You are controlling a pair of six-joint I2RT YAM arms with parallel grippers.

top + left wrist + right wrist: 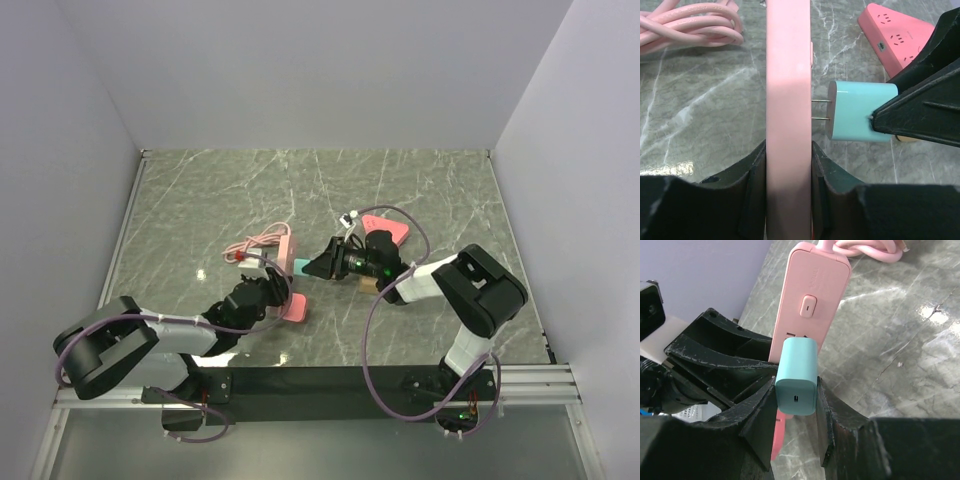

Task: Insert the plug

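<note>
Mid-table from above, left gripper (268, 285) clamps the pink power strip (297, 308) on edge; right gripper (318, 265) pinches the teal plug (301, 266), its long axis pointing left at the strip. Left wrist: prongs (821, 110) level, tips at the strip's face; coral-pink strip (897, 37) and coiled cable (690, 25) lie beyond. Right wrist: plug sits below the strip's switch (810, 305).

Left arm (178, 336) and right arm (482, 290) have black joints, white shells, looping purple cables (366, 345).

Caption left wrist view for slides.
Left gripper holds pink strip; right gripper holds teal plug, prongs at the strip's face, not seated.
</note>
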